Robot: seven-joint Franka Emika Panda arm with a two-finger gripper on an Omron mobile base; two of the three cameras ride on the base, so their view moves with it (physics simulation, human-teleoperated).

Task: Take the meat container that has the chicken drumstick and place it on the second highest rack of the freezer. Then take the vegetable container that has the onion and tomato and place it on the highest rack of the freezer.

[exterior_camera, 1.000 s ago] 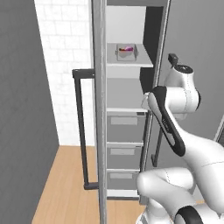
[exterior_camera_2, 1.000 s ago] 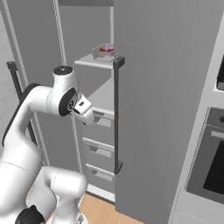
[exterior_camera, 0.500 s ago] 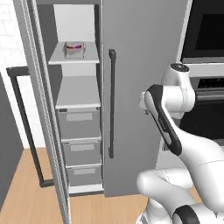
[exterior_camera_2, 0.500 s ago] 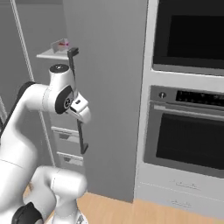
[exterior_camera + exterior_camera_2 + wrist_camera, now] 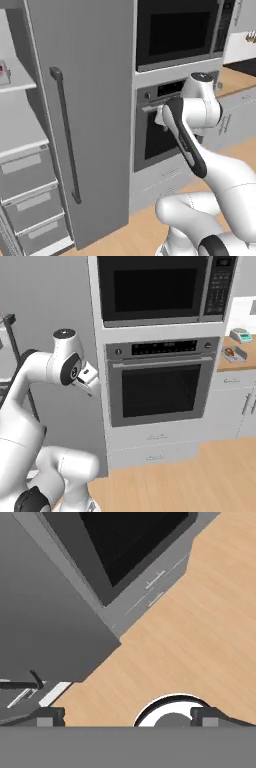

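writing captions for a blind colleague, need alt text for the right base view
A white robot arm rises at the left in front of a black-glass wall oven, with a microwave built in above it. Pale drawers sit under the oven over a wooden floor, and a wooden counter at the far right holds small containers.

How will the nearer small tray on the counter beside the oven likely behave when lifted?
The tray looks small and shallow, so it is probably light. The orange item lying loose in it may roll if tilted. Its walls seem stiff.
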